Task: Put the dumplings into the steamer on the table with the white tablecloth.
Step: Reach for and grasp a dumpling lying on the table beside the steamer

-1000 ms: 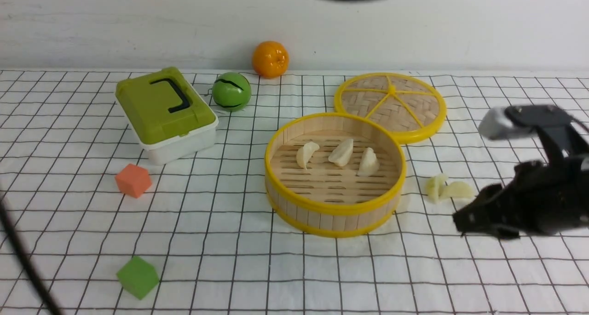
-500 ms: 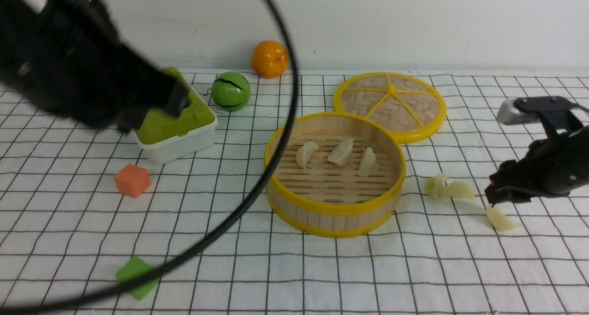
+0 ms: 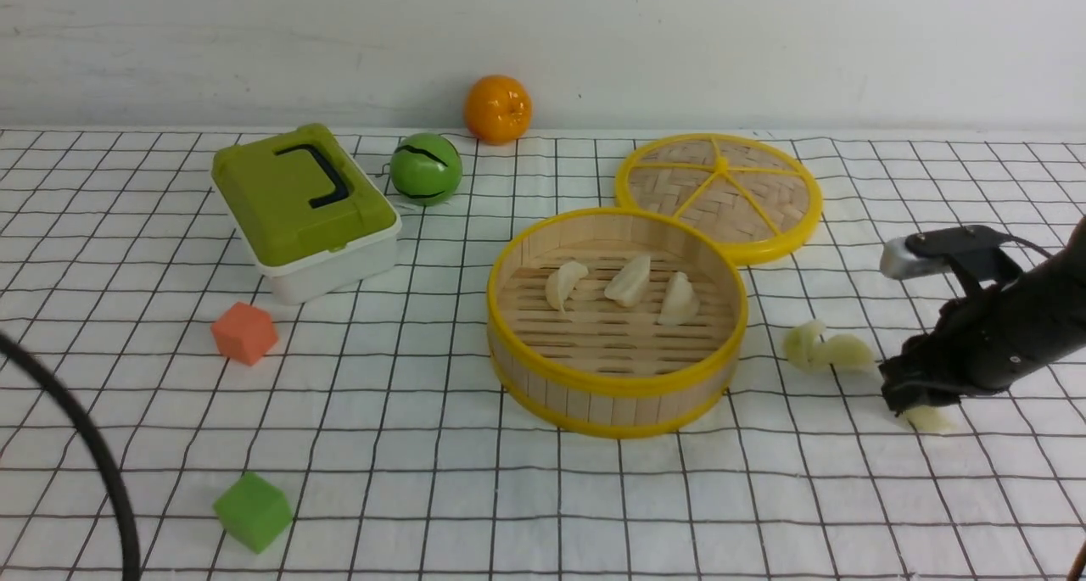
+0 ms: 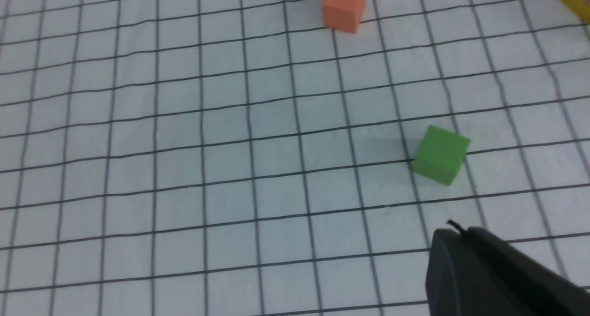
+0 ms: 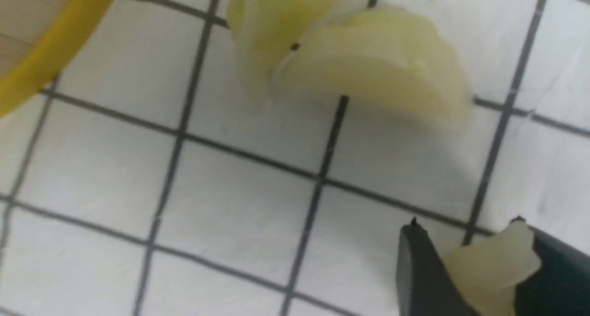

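Step in hand: pick-up of the fourth of six dumplings (image 3: 629,280); three are stowed and three are outside on the counter (image 3: 424,445).
Right gripper (image 3: 913,401): lowered to the white tablecloth (image 3: 1001,488), jaws closed on the held dumpling (image 5: 491,265). It touches both fingers (image 5: 417,279) in the right wrist view and appears not yet lifted off the cloth.
Grip quality: the dumpling sits at the very fingertips, so the hold is judged shallow and liable to slip.
Steamer (image 3: 617,388): to the right gripper's left, well apart from the jaws; uncovered, with the lid (image 3: 719,192) lying flat behind it.
Loose pair (image 3: 819,349): two dumplings touching each other, near the right gripper, ahead of it and to its left, between it and the steamer.
Stowed dumplings (image 3: 566,284): three in a row on the slatted floor toward the far wall; the half nearer the robot is bare.
Left gripper (image 4: 461,251): closed and empty, out of the front view, hovering over the cloth near the green cube (image 4: 440,154).
Next move: raise the held dumpling high enough to clear the steamer's wall. Carry it leftward over the loose pair without brushing them, then release above the bare slats.
After that: since the loose pair is in contact, it probably calls for a grasp that takes one dumpling without dragging the other.
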